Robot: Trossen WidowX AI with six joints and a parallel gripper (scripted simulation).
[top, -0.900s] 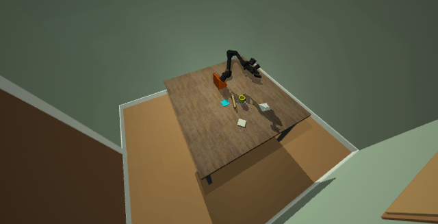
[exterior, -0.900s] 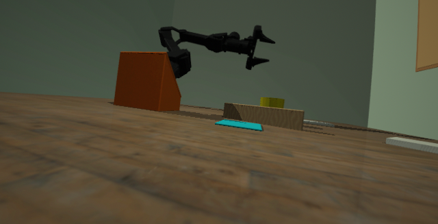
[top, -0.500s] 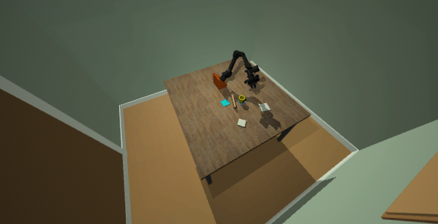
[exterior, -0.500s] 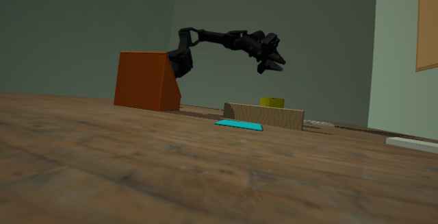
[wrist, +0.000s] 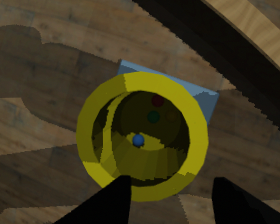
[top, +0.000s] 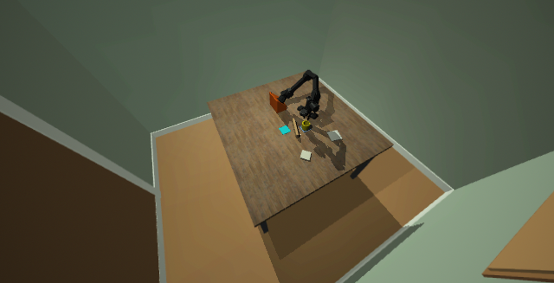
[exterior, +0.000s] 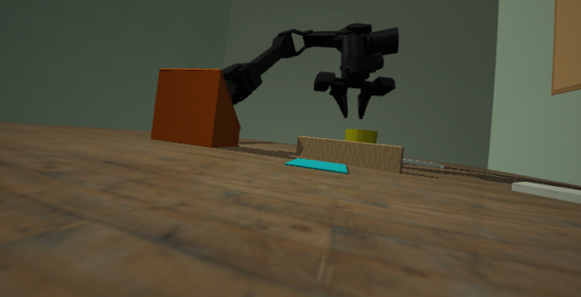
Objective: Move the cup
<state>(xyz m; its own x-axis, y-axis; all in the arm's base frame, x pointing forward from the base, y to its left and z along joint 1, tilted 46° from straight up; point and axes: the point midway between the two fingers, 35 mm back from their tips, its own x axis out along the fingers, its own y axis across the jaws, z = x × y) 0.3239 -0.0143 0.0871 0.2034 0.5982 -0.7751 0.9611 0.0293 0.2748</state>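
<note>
The yellow cup [top: 305, 125] [exterior: 361, 136] [wrist: 197, 145] stands upright on the blue pad [wrist: 211, 103], which shows past its rim in the wrist view. Several marbles lie inside it, among them a blue marble [wrist: 138, 140], a green marble [wrist: 153, 117] and a red marble [wrist: 157, 101]. The cyan pad [top: 284, 130] [exterior: 318, 165] lies bare across the wooden bar from the cup. My gripper [exterior: 353, 118] [wrist: 172, 185] points down, partly open and empty, its fingertips a little above the cup. In the wrist view the fingertips show over the lower rim, offset toward the right.
The low wooden bar [top: 296, 128] [exterior: 349, 153] [wrist: 261, 24] stands between the cup and the cyan pad. An orange block [top: 276, 102] [exterior: 186, 106] stands near the arm's base. A pale flat block [top: 305, 155] [exterior: 545, 191] and a grey-white flat object [top: 334, 135] lie farther off.
</note>
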